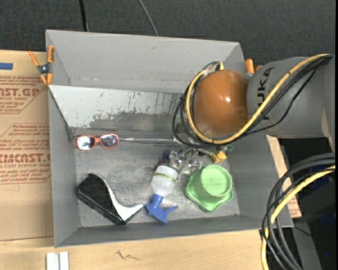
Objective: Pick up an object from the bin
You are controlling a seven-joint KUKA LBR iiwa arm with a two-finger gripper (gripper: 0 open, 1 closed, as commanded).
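Note:
The gripper point(185, 160) is low in the bin's middle right, partly hidden under the arm's wrist. Directly below it lies a small white spray bottle point(163, 183) with a blue trigger head point(160, 209) pointing toward the front wall. The gripper is at the bottle's upper end, and whether it touches the bottle is hidden. A green round plastic cup point(210, 187) sits just to the right of the bottle, close under the gripper.
Red-framed sunglasses point(96, 142) lie against the back slope at the left. A black handle-shaped object with a white tip point(103, 199) rests in the front left corner. The arm's orange dome and cables cover the bin's back right.

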